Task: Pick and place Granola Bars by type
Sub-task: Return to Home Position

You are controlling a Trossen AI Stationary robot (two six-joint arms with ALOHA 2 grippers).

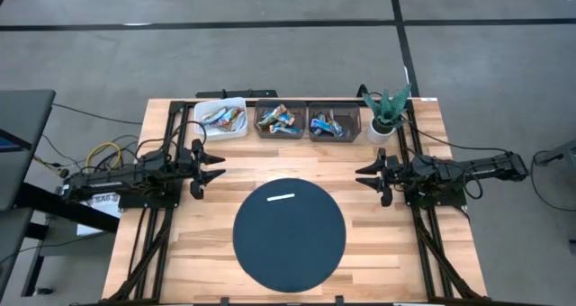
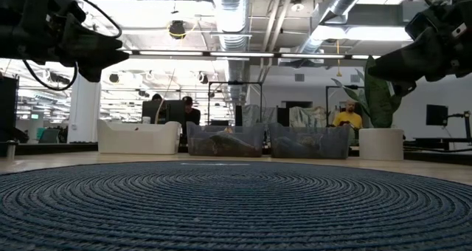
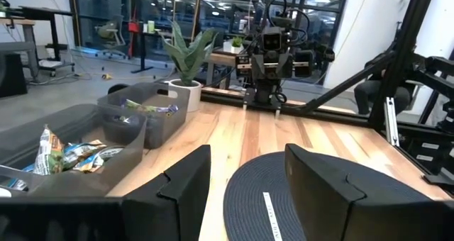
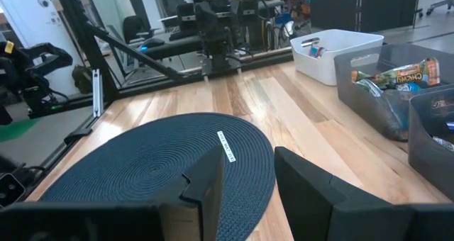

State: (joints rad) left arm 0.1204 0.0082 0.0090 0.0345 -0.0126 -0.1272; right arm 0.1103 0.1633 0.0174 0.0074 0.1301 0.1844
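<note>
Wood table, with a round dark mat on it. At the far edge stand a white bin and two grey bins — the bars lie in all three. The left gripper and right gripper hover either side of the mat — jaws apart, empty. A white strip lies on the mat.

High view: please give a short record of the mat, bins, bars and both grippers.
Surface: round dark blue mat, only a white strip on it
Bins: white bin and two grey bins, in a row with the potted plant
Bars: granola bars in all three bins
Arms: left gripper and right gripper open, empty, beside the mat
</note>
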